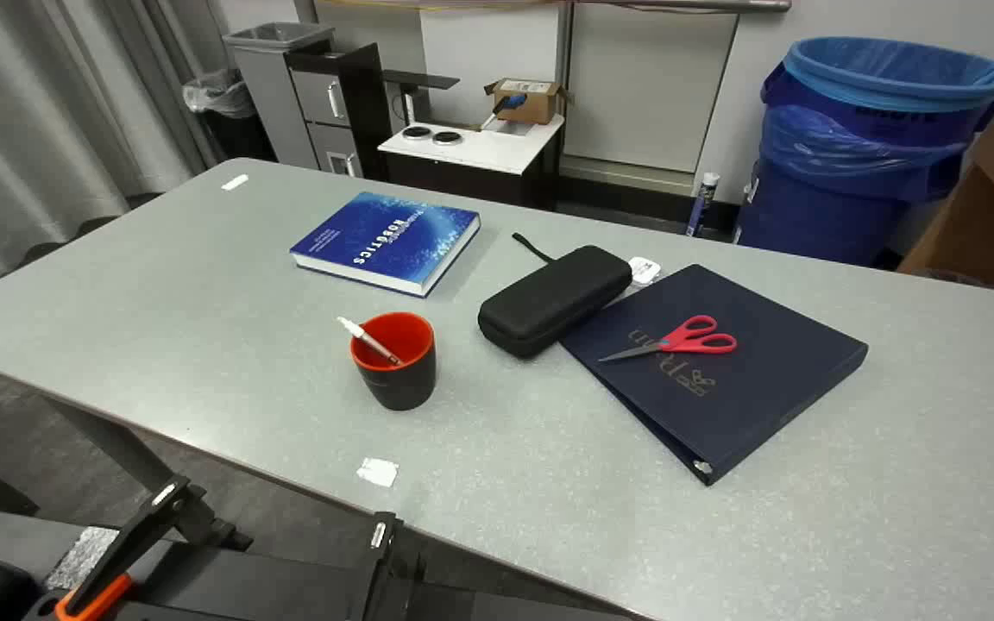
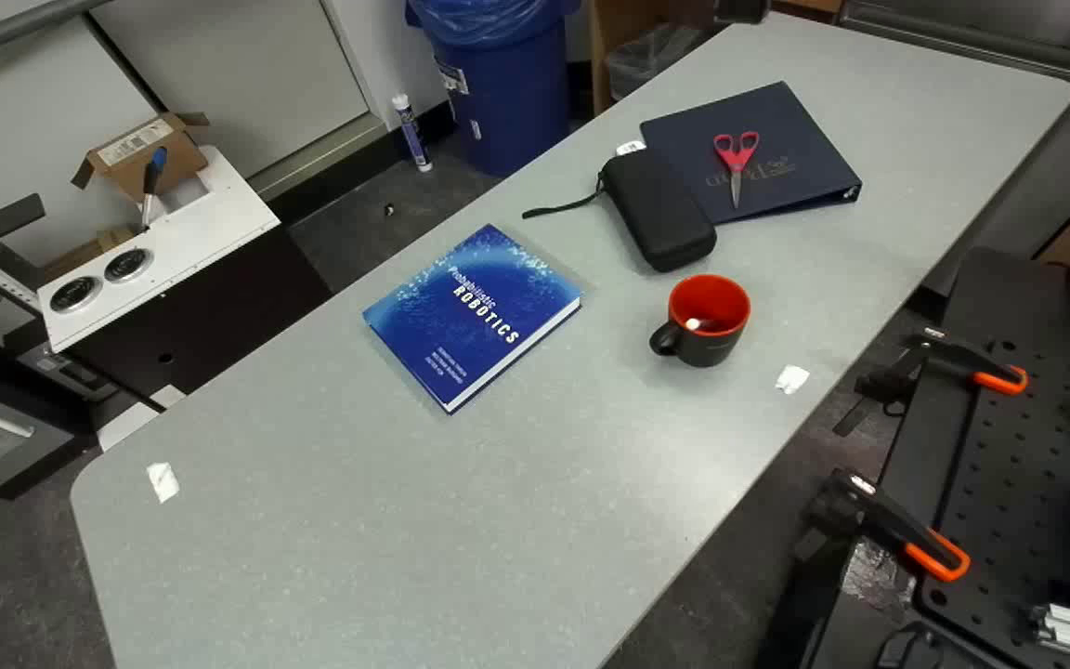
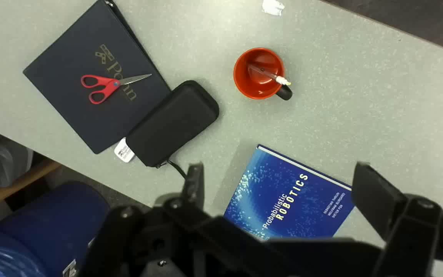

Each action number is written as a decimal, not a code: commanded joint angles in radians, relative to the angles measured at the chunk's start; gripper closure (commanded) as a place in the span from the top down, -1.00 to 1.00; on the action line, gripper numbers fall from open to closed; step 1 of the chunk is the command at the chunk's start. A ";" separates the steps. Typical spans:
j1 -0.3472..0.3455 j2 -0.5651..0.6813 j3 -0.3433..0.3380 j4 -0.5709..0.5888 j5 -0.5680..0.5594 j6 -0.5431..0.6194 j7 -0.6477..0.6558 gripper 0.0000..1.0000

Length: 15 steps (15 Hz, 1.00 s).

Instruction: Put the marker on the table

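Note:
The marker (image 1: 366,337) is slim with a white end. It leans inside a black mug with a red inside (image 1: 398,388), its white end sticking out over the rim. In an exterior view only the marker's pale tip (image 2: 694,323) shows in the mug (image 2: 710,347). The wrist view shows the marker (image 3: 268,73) in the mug (image 3: 240,77), pointing toward the handle side. The mug stands upright on the light grey table (image 1: 160,302). My gripper (image 3: 278,169) is open and empty, high above the table over the blue book. It is out of view in both exterior views.
A blue book (image 2: 475,316) lies near the mug. A black case (image 1: 553,302) rests partly against a dark binder (image 1: 773,371) with red scissors (image 1: 695,336) on it. White scraps (image 1: 378,472) mark the table. Clamps (image 2: 906,530) sit beyond the table's edge.

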 commanded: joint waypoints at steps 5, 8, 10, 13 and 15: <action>0.016 0.002 -0.013 0.002 -0.007 -0.004 0.007 1.00; 0.022 0.036 -0.012 -0.010 0.003 0.025 0.009 1.00; 0.024 0.097 -0.009 -0.058 0.005 0.087 0.033 1.00; 0.013 0.205 0.001 -0.136 -0.018 0.217 0.078 1.00; 0.011 0.291 0.000 -0.176 -0.033 0.319 0.081 1.00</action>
